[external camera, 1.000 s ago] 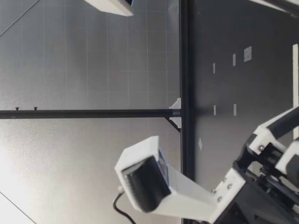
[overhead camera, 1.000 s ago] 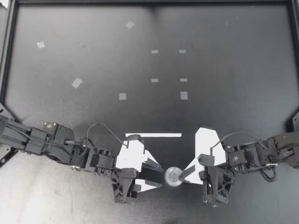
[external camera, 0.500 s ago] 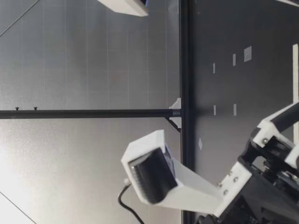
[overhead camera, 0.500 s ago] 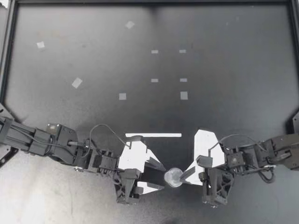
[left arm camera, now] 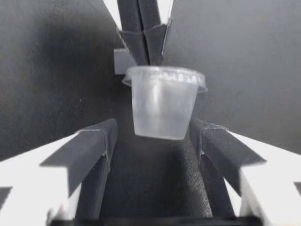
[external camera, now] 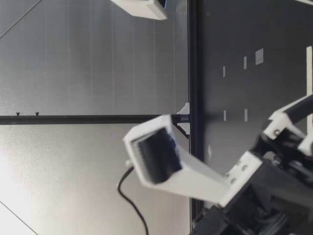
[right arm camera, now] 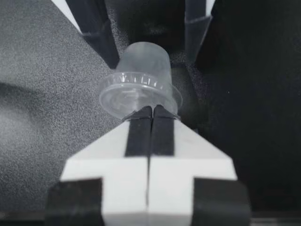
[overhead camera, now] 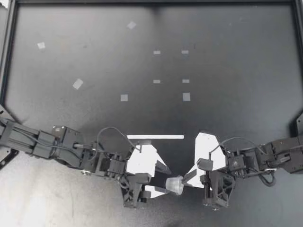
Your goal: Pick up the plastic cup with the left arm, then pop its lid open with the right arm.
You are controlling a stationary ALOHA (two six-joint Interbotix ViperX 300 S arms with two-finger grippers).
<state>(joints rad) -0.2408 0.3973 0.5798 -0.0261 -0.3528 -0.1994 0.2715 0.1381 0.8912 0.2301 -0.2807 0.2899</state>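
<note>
Right hand [overhead camera: 184, 180] is shut on nothing, its closed tips against the rim of a small clear plastic cup [overhead camera: 174, 185]. Its two fingers are pressed together with nothing between them. The right wrist view confirms this, the tips meeting on the part of the rim nearest that camera. The cup is tipped on its side near the edge of the tabletop [overhead camera: 94, 56] where the arms come in, with its rim toward the right hand and its base toward the left hand [overhead camera: 166, 181]. Left hand stands wide, its fingers [left arm camera: 96, 141] either side of the cup's base. The left wrist view shows a gap on each side and no contact. Whether the cup rests on the tabletop or hangs clear of it cannot be told. A white tape strip [overhead camera: 155, 137] lies just beyond the two hands, and small tape squares [overhead camera: 186, 97] sit farther out, well apart from the cup. The low view shows only blurred arm housings, the cup hidden
</note>
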